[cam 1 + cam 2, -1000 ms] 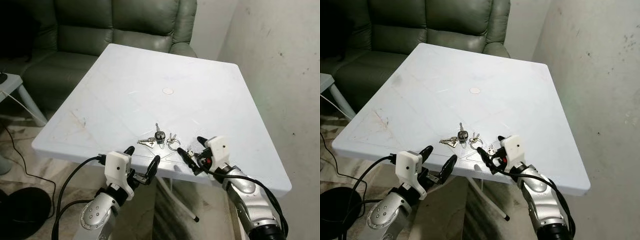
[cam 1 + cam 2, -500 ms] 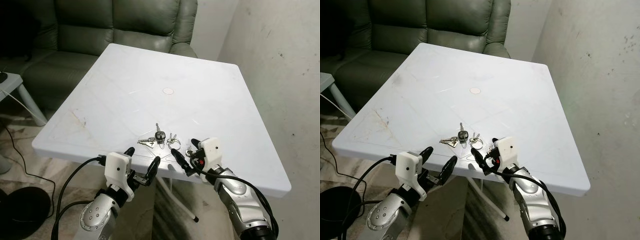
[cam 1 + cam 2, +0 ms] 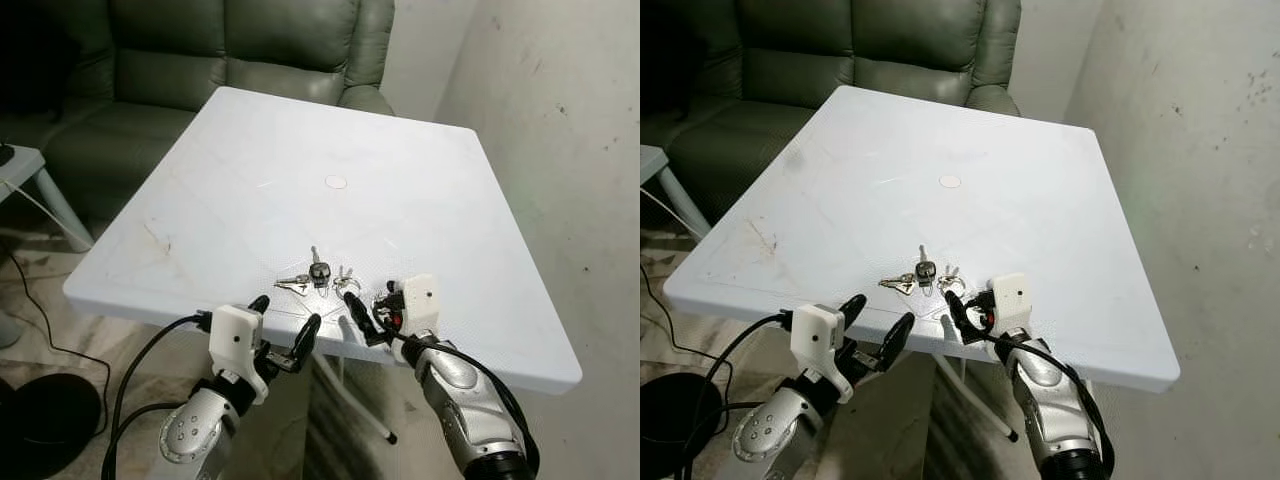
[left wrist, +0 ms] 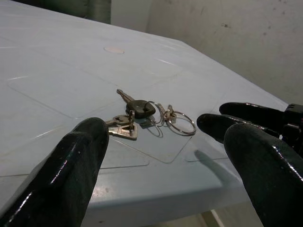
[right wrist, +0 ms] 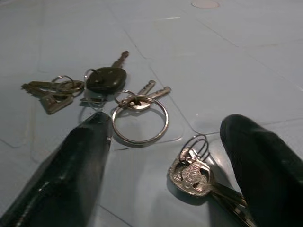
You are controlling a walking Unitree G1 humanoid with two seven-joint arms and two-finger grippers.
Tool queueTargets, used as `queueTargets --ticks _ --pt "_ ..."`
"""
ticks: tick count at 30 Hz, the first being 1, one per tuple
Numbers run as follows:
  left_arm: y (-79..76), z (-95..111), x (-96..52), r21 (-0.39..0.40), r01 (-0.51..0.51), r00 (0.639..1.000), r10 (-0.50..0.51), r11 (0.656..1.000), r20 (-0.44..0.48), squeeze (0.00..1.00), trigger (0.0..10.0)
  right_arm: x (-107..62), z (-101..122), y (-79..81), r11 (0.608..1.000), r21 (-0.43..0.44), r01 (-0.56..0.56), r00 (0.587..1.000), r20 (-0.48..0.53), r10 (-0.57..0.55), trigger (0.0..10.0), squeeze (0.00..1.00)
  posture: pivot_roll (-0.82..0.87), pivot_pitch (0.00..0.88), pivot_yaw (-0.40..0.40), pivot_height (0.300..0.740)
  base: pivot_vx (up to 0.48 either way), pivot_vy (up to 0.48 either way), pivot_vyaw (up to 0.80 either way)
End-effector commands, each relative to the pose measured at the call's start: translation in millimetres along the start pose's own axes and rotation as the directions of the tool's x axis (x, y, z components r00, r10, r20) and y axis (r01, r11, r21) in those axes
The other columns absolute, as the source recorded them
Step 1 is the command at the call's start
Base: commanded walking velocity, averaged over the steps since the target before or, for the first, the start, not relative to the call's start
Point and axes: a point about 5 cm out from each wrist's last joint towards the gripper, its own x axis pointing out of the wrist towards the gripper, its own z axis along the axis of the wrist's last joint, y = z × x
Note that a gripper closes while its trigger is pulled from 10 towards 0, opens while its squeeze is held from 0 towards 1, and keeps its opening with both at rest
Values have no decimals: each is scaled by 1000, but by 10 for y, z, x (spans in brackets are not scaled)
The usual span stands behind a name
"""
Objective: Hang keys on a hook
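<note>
Keys (image 3: 318, 274) lie near the front edge of your white surface (image 3: 300, 150). Going left to right: your left claw (image 3: 283, 330) hangs open just in front of that edge, idle — your right claw (image 5: 165, 156) sits open, low over the large ring (image 5: 140, 118). Close carelessly and flat metal may skid away — possibly off the edge.

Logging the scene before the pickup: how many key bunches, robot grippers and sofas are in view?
Key bunches: 2 (larger bunch, smaller bunch, both lying on the white table)
Grippers: 2 (left gripper, right gripper, both open)
Sofas: 1 (green sofa)
Total: 5
</note>
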Motion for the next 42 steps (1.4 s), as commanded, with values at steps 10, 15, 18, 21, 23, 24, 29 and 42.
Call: queueTargets --ticks 10,15,18,21,23,24,29,42 --pt "-14 47 -2 -2 -6 1000 6 1000 9 0 10000 -1 36 -96 997 -4 75 997 -2 -75 0 0 54 38 -103 740 0 0 0" --pt "-12 52 -2 -2 -9 1000 9 1000 10 0 10000 -3 26 -93 997 -2 81 997 -9 -81 0 0 55 39 -104 740 0 0 0" --pt "-15 54 -4 -2 -8 1000 8 1000 10 0 10000 -3 22 -85 997 -2 79 997 -11 -79 0 0 55 40 -104 740 0 0 0" --pt "-17 55 -5 -3 -9 1000 9 1000 10 0 10000 -3 21 -73 997 -3 71 997 -13 -71 0 0 54 40 -104 740 0 0 0" --pt "-19 54 -4 -3 -9 1000 9 1000 9 0 10000 -2 17 -61 999 1 47 999 -19 -47 1804 0 54 41 -104 740 0 0 0" --pt "-19 54 -4 -3 -9 1000 9 1000 9 0 10000 -2 17 -61 999 1 47 999 -19 -47 1804 0 54 41 -104 740 0 0 0" --pt "-20 58 -2 -2 -10 1000 10 1000 11 0 10000 -2 0 -67 998 -11 54 998 -35 -54 10000 0 56 44 -106 740 0 0 0" --pt "-27 62 -5 -7 -13 1000 13 1000 12 0 10000 0 -12 -63 998 -11 65 997 -46 -66 7137 0 60 42 -109 740 0 0 0"
